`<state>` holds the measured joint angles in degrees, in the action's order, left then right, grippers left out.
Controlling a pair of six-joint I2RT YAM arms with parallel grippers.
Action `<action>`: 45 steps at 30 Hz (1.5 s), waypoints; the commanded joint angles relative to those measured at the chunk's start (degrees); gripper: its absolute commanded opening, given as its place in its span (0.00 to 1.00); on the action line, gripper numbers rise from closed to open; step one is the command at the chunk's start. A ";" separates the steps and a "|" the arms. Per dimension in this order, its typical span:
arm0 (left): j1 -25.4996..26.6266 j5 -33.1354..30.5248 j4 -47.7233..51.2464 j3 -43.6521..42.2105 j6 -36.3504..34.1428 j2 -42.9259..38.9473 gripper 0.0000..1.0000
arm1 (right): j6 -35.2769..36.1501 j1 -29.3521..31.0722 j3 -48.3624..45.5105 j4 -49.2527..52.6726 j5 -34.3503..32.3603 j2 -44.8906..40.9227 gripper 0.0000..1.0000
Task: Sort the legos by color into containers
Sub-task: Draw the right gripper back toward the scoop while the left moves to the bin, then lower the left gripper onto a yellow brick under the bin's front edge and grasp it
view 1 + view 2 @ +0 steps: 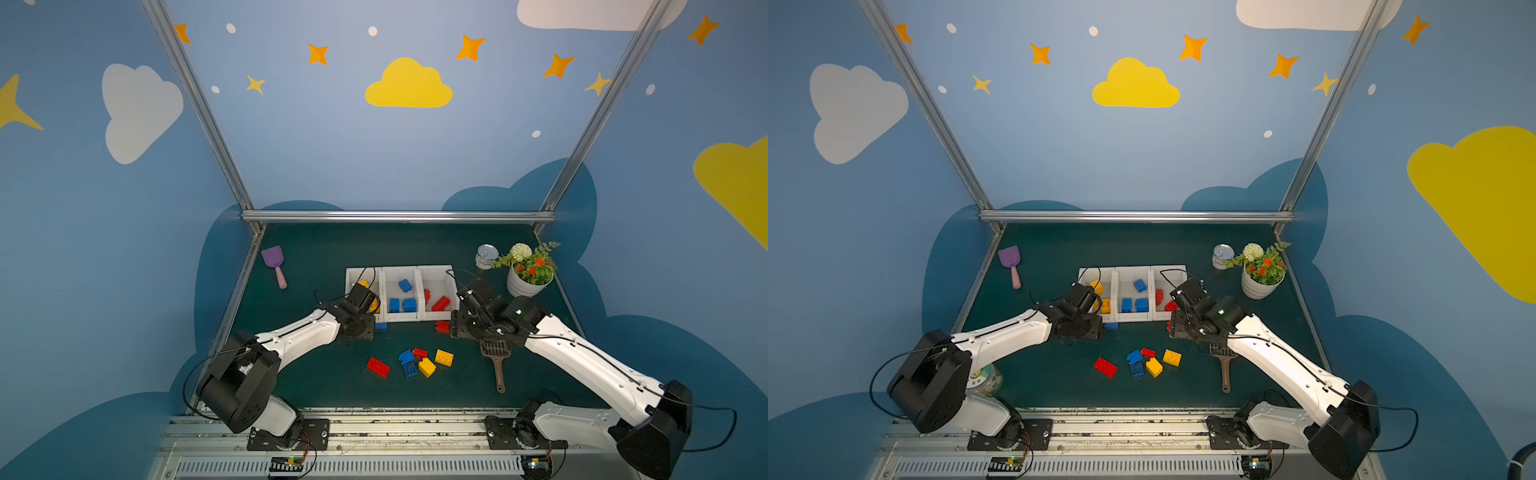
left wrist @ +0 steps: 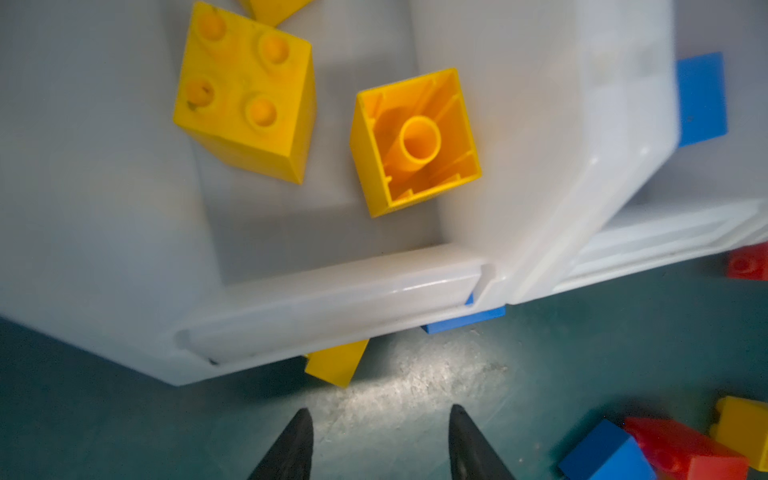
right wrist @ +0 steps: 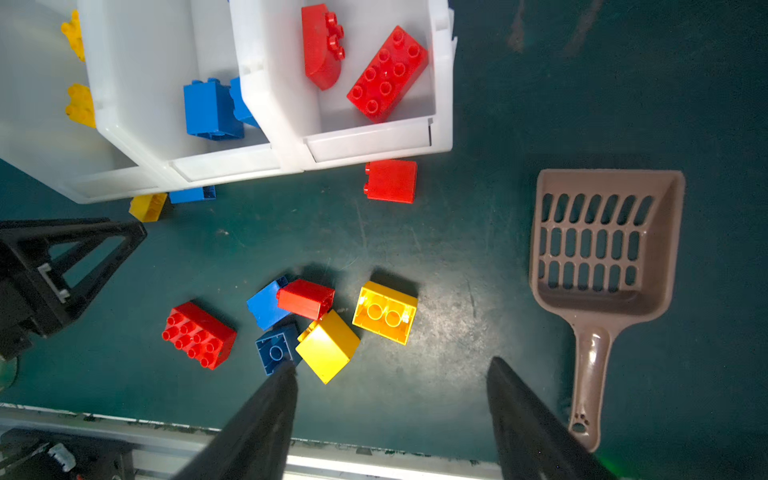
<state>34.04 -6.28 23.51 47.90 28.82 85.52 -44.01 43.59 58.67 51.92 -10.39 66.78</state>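
Green table point(image 1: 316, 257): loose legos point(image 1: 427, 367) lie before containers point(image 1: 401, 318). Left tool point(image 2: 380, 436), jaws apart, empty, near yellow brick point(image 2: 336, 365) tucked against the front rim; approach low, drag clear. Right tool point(image 3: 390, 386) likewise gaping, empty.

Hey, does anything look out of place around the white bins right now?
Yes. A yellow brick and a blue brick sit on the mat, half tucked under the front lip of the bins, easy to miss. Bin contents look correctly sorted by color.
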 commanded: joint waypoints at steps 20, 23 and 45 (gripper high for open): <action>1.27 -5.17 -1.67 -0.09 -1.75 5.62 0.50 | -0.31 -0.84 -7.76 -3.32 -6.42 -12.13 0.73; 1.31 -6.31 -1.70 -0.39 -1.92 5.63 0.50 | -0.90 -0.80 -8.26 -2.76 -6.85 -13.11 0.73; 1.76 -6.55 -3.57 -0.28 -3.08 8.57 0.37 | -2.75 -0.87 -10.08 -1.45 -7.36 -15.32 0.72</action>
<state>35.42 -13.34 19.99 47.97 26.11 93.01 -46.06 42.89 49.17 49.56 -17.02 52.10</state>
